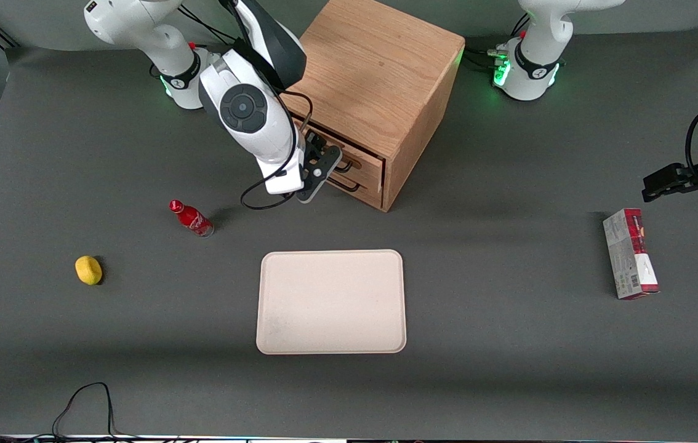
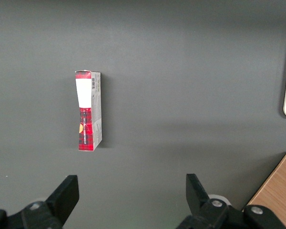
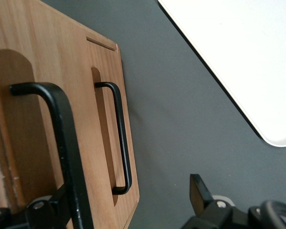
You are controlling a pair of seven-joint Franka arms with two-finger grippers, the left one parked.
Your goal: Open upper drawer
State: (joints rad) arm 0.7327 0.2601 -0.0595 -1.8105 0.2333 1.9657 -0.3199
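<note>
Right wrist view: the upper drawer (image 3: 24,143) bears its long black handle (image 3: 62,143) running lengthwise along the front, one gripper (image 3: 128,210) finger seemingly touching it, jaws spread wide, gripping nothing. Two drawers fill the cabinet (image 1: 380,80); bare table (image 1: 497,184) lies before them. One tray (image 1: 331,301) sits nearer the camera.

White glossy arm (image 1: 250,117) with a dark grey joint cap, black looping cables, and a black gripper (image 1: 319,165).

The right arm reaches down with its wrist tilted, its claw (image 1: 323,165) spread wide.
</note>
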